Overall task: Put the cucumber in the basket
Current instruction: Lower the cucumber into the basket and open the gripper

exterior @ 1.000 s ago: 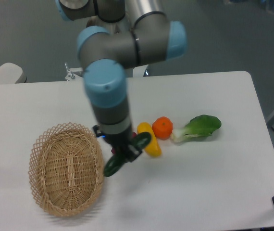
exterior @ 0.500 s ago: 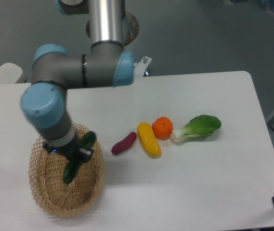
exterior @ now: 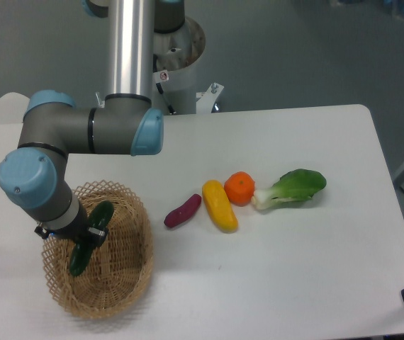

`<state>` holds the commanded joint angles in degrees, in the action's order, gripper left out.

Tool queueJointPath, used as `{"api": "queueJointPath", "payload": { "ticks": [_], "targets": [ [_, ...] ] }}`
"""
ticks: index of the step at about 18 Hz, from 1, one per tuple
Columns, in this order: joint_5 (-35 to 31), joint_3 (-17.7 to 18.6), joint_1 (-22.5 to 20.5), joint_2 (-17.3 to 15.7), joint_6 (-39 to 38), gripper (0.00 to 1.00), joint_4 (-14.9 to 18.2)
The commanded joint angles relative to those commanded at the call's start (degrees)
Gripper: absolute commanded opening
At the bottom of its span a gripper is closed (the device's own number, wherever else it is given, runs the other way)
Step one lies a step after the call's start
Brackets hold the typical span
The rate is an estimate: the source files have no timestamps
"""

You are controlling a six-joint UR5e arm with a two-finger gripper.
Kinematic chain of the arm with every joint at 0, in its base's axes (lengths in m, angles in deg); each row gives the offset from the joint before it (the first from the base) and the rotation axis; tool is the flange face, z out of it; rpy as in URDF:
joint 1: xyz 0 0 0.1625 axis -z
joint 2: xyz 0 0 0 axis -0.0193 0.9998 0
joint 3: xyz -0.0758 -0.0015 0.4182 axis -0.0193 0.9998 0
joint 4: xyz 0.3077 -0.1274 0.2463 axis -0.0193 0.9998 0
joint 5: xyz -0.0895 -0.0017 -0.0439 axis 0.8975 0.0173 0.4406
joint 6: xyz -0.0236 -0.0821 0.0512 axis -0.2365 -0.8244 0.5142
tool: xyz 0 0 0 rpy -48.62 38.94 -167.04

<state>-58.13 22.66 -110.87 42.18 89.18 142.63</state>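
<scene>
While the white table (exterior: 315, 269) holds the other food at three o'clock, the wicker basket (exterior: 127, 283) sits under the arm. Its gripper (exterior: 87, 235) is grasping the cucumber (exterior: 91, 237), tilted over the basket's middle. Best to go low first, then let go gently.

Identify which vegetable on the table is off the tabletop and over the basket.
The cucumber, dark green and slim, held by the gripper above the basket. The purple piece, yellow vegetable and bok choy all lie on the table.
</scene>
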Motion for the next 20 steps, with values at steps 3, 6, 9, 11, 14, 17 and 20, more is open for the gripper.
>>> {"api": "queueJointPath", "payload": {
  "ticks": [3,6,9,11,14,17,20],
  "targets": [
    [0.2,0.0,0.2,0.6,-0.4,0.26,0.1],
    [0.1,0.0,0.7,1.1,-0.4,0.31,0.1],
    [-0.2,-0.1,0.7,0.8,-0.2,0.67,0.1],
    [-0.4,-0.3,0.7,0.4,-0.2,1.00,-0.1],
    [-0.4,-1.3,0.7,-1.0,0.2,1.00,-0.1],
    [-0.4,-3.8,0.1,-2.3,0.3,1.00,-1.1],
    [-0.4,-7.1,-3.0,-3.3,1.7,1.00,-2.2]
  ]
}}
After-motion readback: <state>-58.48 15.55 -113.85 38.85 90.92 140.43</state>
